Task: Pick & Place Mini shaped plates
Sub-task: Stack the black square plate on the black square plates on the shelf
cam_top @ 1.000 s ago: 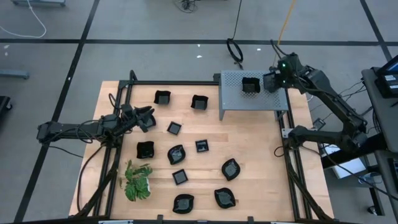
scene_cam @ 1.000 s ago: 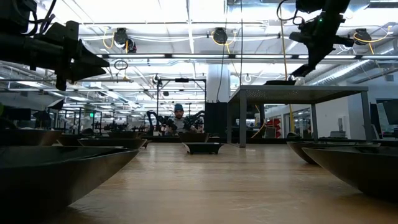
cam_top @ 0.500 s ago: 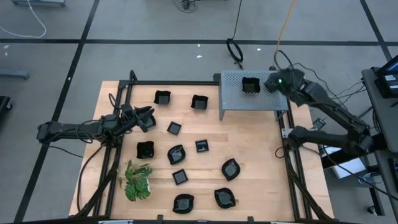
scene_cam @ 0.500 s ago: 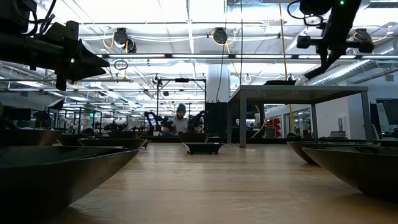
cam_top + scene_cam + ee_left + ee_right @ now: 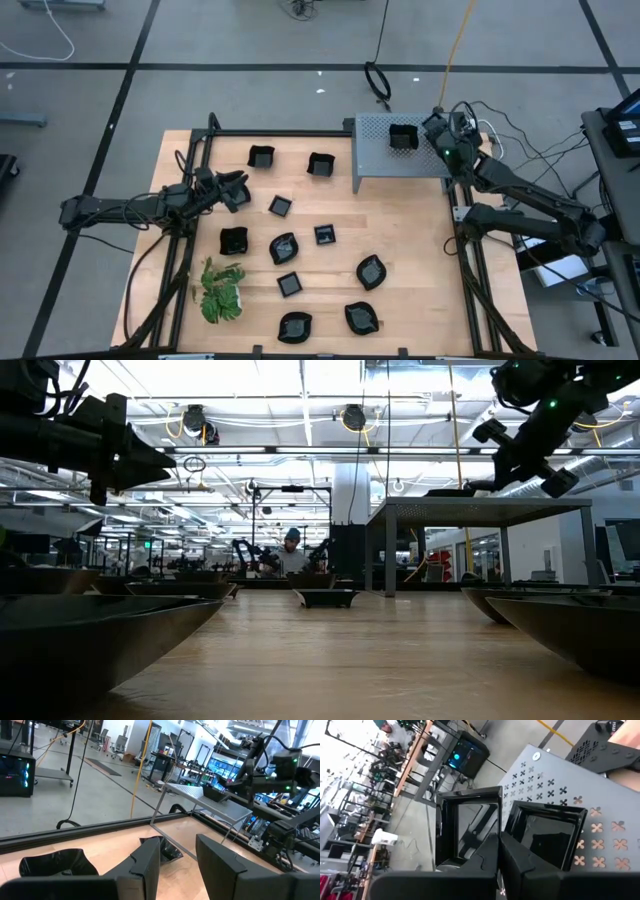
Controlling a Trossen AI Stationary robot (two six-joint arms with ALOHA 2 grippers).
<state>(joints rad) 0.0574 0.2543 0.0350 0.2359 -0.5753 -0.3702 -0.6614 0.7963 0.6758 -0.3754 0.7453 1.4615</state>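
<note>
Risk first: right gripper sits low over the box, right beside the square plate parked on top. Fingers are pressed together with a second square plate's rim between them. Any sideways sweep at this height could clip a plate rim and shove it across the perforated top or off the edge; they're glossy, so I'd expect them to slide easily. The two plates are just beside each other, and a nudge from the held one probably moves the other. The high view shows only one plate clearly, so the held one may be under the arm. Check before the next drop or they may stack crooked.

Left gripper waits over the left side of the table, fingers parted, holding nothing. Two plates lie near it. A blind descent could land a finger on a rim and flip one.

Other plates are spread over the table, well apart: two near the far edge, the others mid-table and toward the near edge. Plant sits at the near left corner, close to one plate, and its leaves could snag a finger.

Surface: light wood, flat, black rails along the sides. Room: open lab, grey floor, cables, benches, ceiling lights, and a person far behind.
</note>
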